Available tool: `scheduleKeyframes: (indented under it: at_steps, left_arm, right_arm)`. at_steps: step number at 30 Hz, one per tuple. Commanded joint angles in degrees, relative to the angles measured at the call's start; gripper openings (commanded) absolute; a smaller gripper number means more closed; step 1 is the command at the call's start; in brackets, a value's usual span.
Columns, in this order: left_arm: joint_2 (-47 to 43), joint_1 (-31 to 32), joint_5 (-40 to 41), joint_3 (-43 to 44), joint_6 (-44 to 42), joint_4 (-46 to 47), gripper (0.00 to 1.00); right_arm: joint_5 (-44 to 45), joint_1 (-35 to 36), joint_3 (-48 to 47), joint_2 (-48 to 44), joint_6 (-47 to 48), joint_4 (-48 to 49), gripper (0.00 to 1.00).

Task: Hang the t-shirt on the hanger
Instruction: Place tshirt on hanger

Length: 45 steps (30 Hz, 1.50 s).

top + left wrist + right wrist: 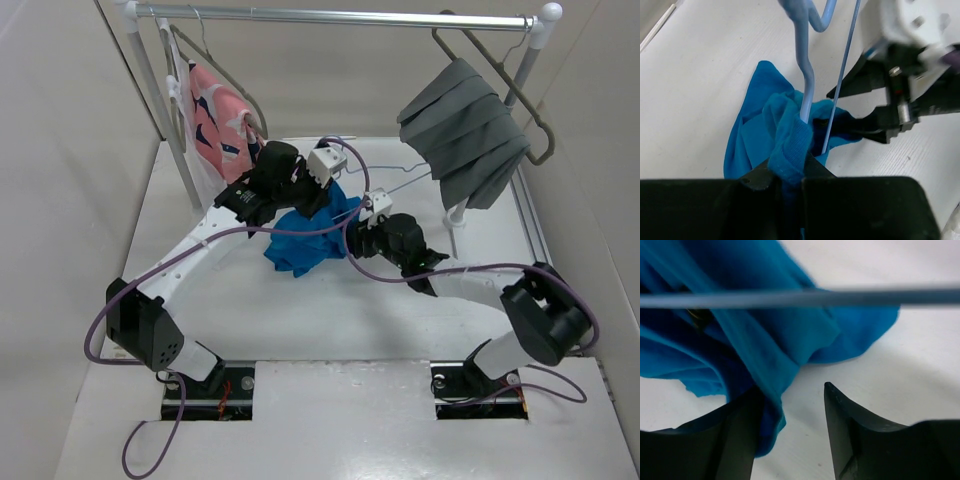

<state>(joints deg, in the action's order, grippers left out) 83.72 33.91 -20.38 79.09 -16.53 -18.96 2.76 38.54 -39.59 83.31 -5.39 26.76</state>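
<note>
The t-shirt (300,240) lies bunched on the table (330,320) between my two grippers, its heap running from far-right to near-left; the hanger (809,87) plunges one end into its folds, and in the top view its thin wires point rightward toward the grey cloth (465,130); its bent top is cut off in the left wrist view, and its end inside the folds is hidden; my left gripper (790,172) pinches a fold of shirt; my right gripper (790,405) stands spread, cloth draped against one finger, the wire crossing above.
</note>
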Motion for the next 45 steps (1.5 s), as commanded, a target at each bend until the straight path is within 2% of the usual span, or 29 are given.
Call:
scheduleKeyframes:
  at_steps: [1,5,6,8,10,12,13,16,17,18,19,22,26,30,31,34,40,45]
  left_arm:
    - [-3.0,-0.2,-0.8,-0.4,1.9,4.4,0.0]
    - [-2.5,-0.2,0.0,-0.4,2.5,4.4,0.0]
    - [-2.5,-0.2,0.0,-0.4,2.5,4.4,0.0]
    - [-2.5,-0.2,0.0,0.1,3.1,4.4,0.0]
    - [-2.5,-1.4,0.6,0.6,3.7,4.4,0.0]
    - [-3.1,-2.9,0.1,0.6,3.7,4.4,0.0]
    - [-4.0,-5.5,-3.1,-0.3,2.7,3.7,0.0]
    - [-6.8,-9.4,-9.0,-4.2,-5.8,1.0,0.0]
    - [-7.5,-11.0,-11.5,-6.7,-9.3,0.1,0.0]
    - [-8.3,-11.0,-12.5,-7.9,-17.2,-1.1,0.0]
    - [-9.9,-11.0,-14.1,-10.2,-21.8,-4.1,0.0]
    - [-12.7,-11.5,-15.7,-14.2,-34.4,-6.1,0.0]
    - [-16.6,-11.5,-16.4,-19.1,-40.8,-5.6,0.0]
    - [-15.9,-11.5,-8.8,-21.5,-42.2,-1.5,0.0]
    - [-15.9,-10.9,-2.8,-22.8,-42.2,-0.1,0.0]
    - [-13.0,-10.9,6.8,-23.9,-44.2,3.8,0.0]
    - [-11.8,-10.9,9.1,-24.4,-47.4,5.1,0.0]
    - [-7.1,-10.4,16.8,-22.1,-47.4,5.1,0.0]
  right_arm:
    - [-6.4,0.0,-1.0,3.8,-3.0,7.7,0.57]
    - [-7.1,0.0,-0.3,5.5,-5.2,9.1,0.6]
    - [-7.1,0.0,-0.3,6.3,-5.2,9.6,0.57]
    - [-8.2,-0.7,-0.3,7.6,-5.2,9.6,0.34]
    - [-9.4,-1.6,1.0,6.9,-6.1,9.6,0.0]
    - [-8.5,-4.0,7.4,1.7,-8.7,9.6,0.0]
    - [-7.8,-5.1,10.1,-1.2,-9.3,9.6,0.0]
    - [-3.5,-9.4,17.5,-16.3,-10.2,-1.4,0.0]
    - [-0.9,-10.1,18.2,-20.3,-10.2,-5.6,0.0]
    - [-0.2,-10.9,18.9,-23.9,-9.6,-11.9,0.0]
    - [0.3,-12.2,19.6,-30.3,-8.0,-14.3,0.0]
    - [1.1,-14.4,19.6,-39.6,-7.4,-23.8,0.0]
    - [2.6,-18.0,18.5,-46.6,-6.9,-32.1,0.0]
    - [2.6,-21.7,14.6,-49.4,-3.5,-39.5,0.0]
    - [2.1,-21.7,13.3,-49.9,-2.4,-42.6,0.0]
    - [2.7,-23.1,7.7,-49.9,1.7,-47.7,0.0]
    - [4.1,-23.1,-2.7,-47.0,10.1,-55.4,0.0]
    - [2.7,-23.1,-10.1,-42.5,18.7,-61.6,0.0]
